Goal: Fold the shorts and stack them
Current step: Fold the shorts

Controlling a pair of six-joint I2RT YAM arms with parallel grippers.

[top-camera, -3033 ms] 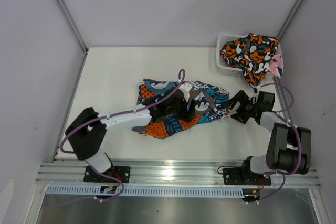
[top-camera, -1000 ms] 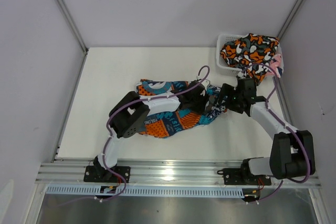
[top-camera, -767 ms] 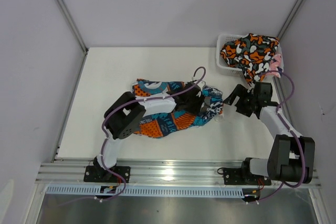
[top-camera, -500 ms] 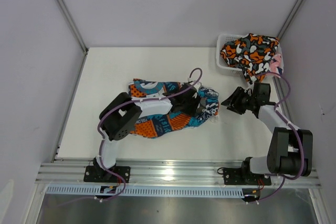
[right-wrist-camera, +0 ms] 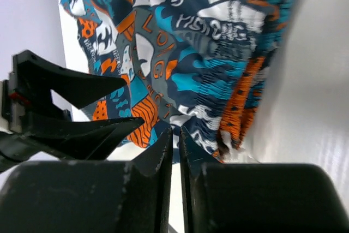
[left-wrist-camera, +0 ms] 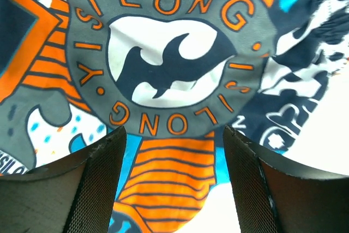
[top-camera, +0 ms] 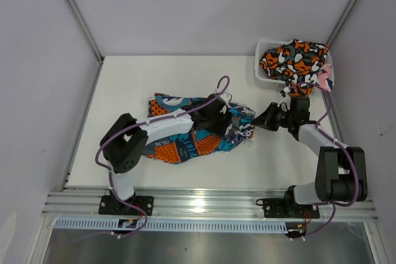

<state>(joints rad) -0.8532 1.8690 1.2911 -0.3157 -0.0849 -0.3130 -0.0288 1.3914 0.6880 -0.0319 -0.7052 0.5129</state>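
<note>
The blue-teal-orange shorts (top-camera: 185, 143) lie spread on the white table, bunched at their right end. My left gripper (top-camera: 218, 119) hovers over that end, open, with the printed fabric (left-wrist-camera: 174, 64) below and nothing between its fingers (left-wrist-camera: 92, 184). My right gripper (top-camera: 260, 123) points left just off the elastic edge (right-wrist-camera: 240, 80), its jaws pressed almost together on nothing. In the basket (top-camera: 260, 60) at the back right lie the orange camouflage shorts (top-camera: 294, 60), and pink shorts (top-camera: 326, 77) hang over its right rim.
The basket stands in the back right corner against the side wall. An aluminium rail (top-camera: 210, 202) with both arm bases runs along the near edge. Bare white table lies left of and behind the spread shorts.
The right gripper closed its wide-open jaws and rose a little. The left arm drew back left and the shorts slid left with it.
</note>
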